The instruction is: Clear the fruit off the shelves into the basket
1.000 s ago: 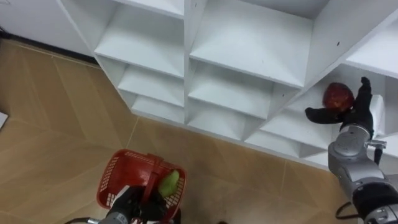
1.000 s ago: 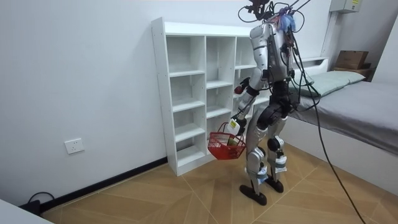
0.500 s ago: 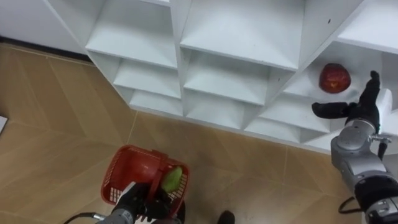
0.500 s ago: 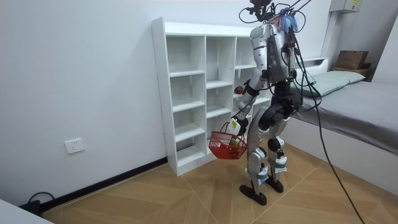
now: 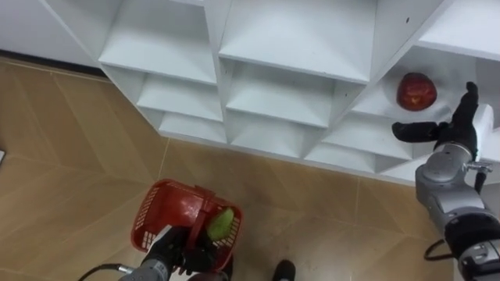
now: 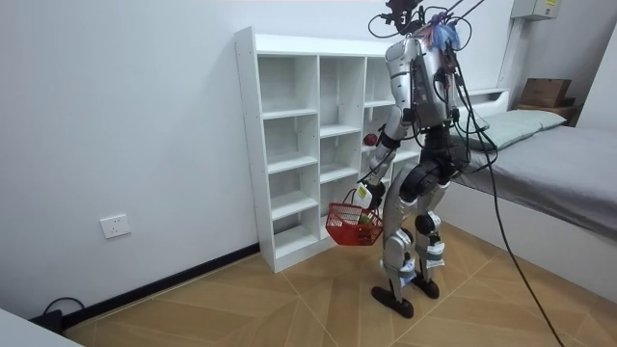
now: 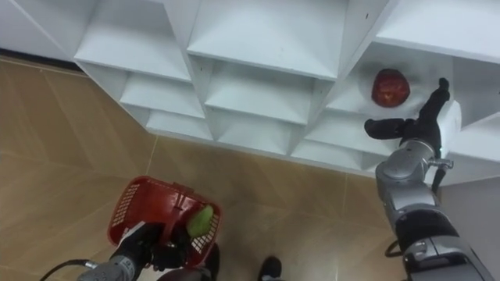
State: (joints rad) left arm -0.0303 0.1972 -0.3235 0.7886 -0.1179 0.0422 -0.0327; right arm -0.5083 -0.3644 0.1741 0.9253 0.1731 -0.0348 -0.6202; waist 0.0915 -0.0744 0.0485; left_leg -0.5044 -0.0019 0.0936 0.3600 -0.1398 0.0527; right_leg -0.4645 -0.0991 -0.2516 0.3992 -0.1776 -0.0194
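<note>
Down at the lower left of the left eye view, a red basket (image 5: 150,225) was held by its handle, with the left hand (image 5: 170,246) curled round it. One green fruit (image 5: 220,224) could be seen lying inside, against the basket's right side; nothing else in there could be made out for sure.

Up at the right edge, a red apple (image 5: 416,90) was parked on a shelf in one of the white closet (image 5: 293,39) cubbies. The right hand (image 5: 455,133) was held just below and to the right of it, fingers straight and spread, thumb stuck out to the left. Nothing was gripped, and the apple wasn't touched. The other cubbies in view were seen to be bare white boards.

Wooden flooring (image 5: 70,164) in a herringbone pattern was laid under everything. From the room view, the robot was seen standing upright right in front of the closet, which was set against a plain white wall (image 6: 125,116). A wall socket (image 6: 114,226) was fitted low at the left, and a bed (image 6: 559,164) was placed at the right of the frame.
</note>
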